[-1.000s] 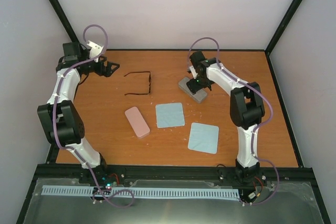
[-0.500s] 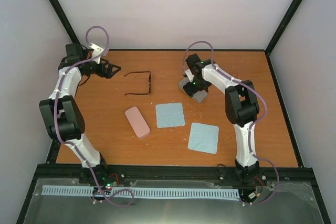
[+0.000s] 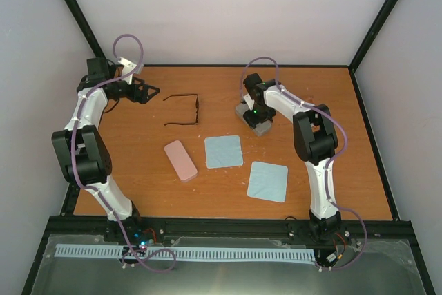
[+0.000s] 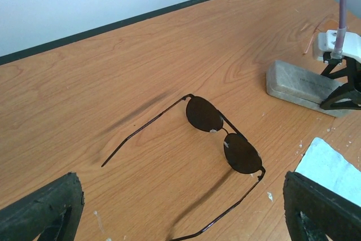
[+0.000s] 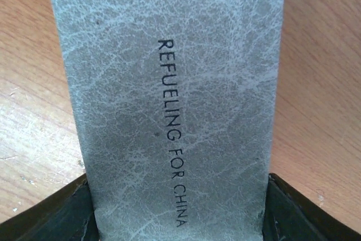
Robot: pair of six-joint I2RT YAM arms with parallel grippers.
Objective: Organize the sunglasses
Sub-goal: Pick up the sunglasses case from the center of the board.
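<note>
The black sunglasses [image 3: 184, 110] lie open on the table, temples pointing left; in the left wrist view [image 4: 225, 135] they lie just ahead of my fingers. My left gripper [image 3: 150, 90] [image 4: 180, 218] is open and empty, a short way left of them. A faint reddish-brown wire frame [image 4: 312, 31] shows behind the right wrist. My right gripper [image 3: 254, 114] [image 5: 179, 218] is down over the grey case [image 3: 258, 122] [image 5: 169, 83], one finger against each long side of it. The case rests on the table.
A pink case [image 3: 180, 160] lies in the middle front. Two pale blue cloths [image 3: 224, 151] [image 3: 267, 181] lie right of it. The wooden table [image 3: 138, 170] has a black raised edge [image 3: 207, 65] and white walls at the back and sides.
My right wrist has come down and settled over the grey case. My left gripper has stayed almost still beside the black sunglasses. The sunglasses, pink case and cloths have not moved.
</note>
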